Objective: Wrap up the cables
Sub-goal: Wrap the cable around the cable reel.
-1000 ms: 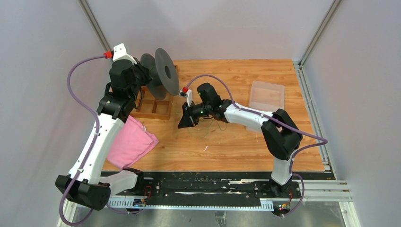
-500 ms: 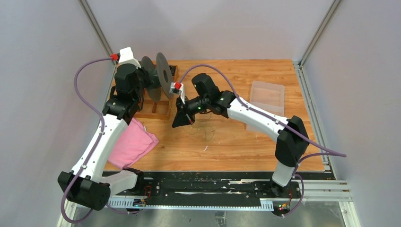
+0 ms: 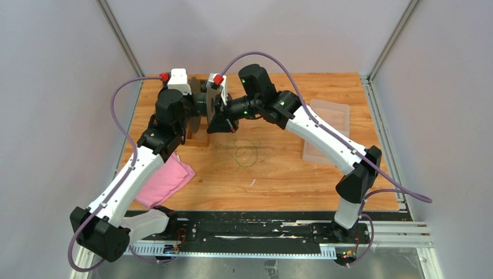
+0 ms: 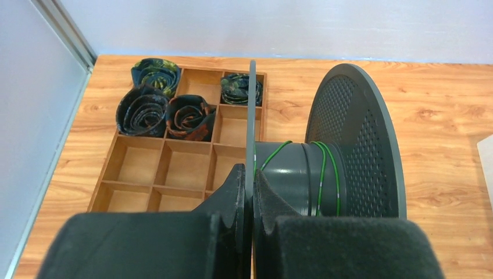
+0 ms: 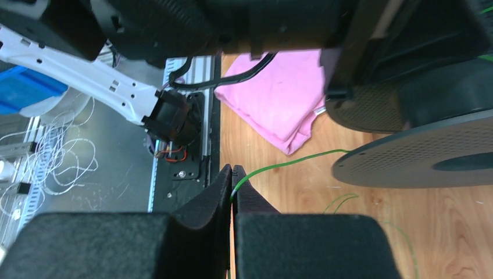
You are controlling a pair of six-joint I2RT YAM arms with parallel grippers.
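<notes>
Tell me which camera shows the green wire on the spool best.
The left wrist view: the green wire circles the spool in clear turns. The right wrist view shows only a strand pinched in the right gripper; the top view shows loose loops on the table.

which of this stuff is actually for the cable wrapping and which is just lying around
For the job: green wire, pinched in the right gripper; grey spool with a few turns on it, its flange clamped by the left gripper.
Just lying about: wooden tray with rolled ties, pink cloth, clear plastic box.
</notes>
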